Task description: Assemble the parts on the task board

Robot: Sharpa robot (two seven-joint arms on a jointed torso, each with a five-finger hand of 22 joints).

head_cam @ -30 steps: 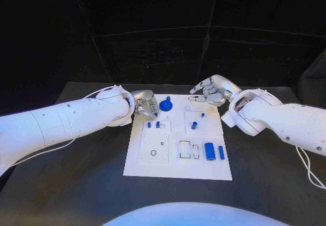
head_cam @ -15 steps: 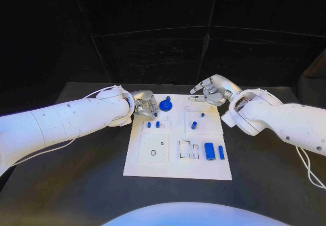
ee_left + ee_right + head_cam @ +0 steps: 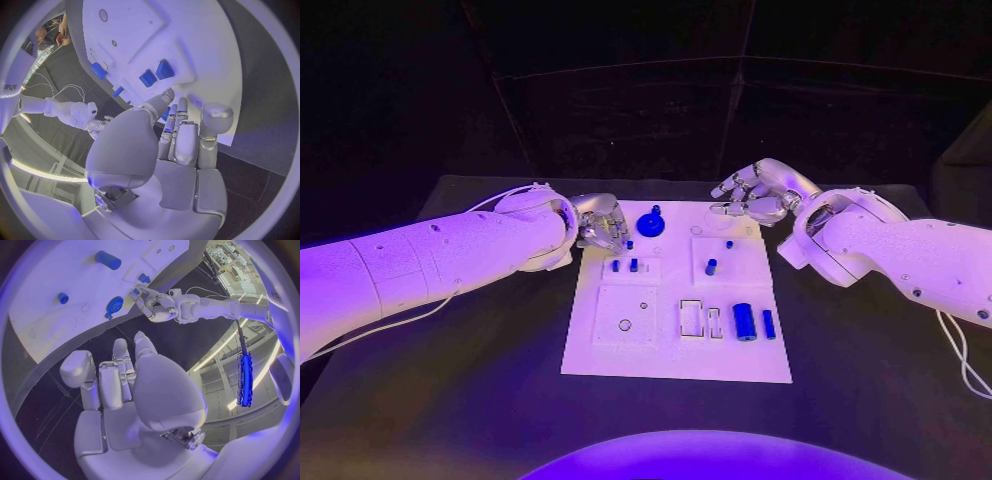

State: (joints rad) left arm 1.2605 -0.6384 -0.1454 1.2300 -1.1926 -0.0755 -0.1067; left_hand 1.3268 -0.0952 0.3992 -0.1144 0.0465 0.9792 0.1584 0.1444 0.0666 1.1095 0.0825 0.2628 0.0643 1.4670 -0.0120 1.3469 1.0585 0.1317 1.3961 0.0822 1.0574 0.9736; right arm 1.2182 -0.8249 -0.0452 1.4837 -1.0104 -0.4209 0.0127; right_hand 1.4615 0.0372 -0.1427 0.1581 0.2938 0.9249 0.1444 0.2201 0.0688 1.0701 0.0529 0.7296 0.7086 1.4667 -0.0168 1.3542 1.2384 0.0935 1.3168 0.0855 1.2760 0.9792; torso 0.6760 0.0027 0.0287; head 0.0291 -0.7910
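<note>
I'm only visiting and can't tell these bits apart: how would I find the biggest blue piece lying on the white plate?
Start at the white rectangular task board in the middle of the black table. In its near right part, two blue pieces lie side by side. The fat blue cylinder is the left one, thicker than the slim blue bar beside it.

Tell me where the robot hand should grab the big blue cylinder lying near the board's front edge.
Grip the big cylinder across its round middle, coming from above. It lies flat on the board, so the curved sides are free. A thinner blue pin lies close beside it, so that gap looks tight for fingers.
</note>
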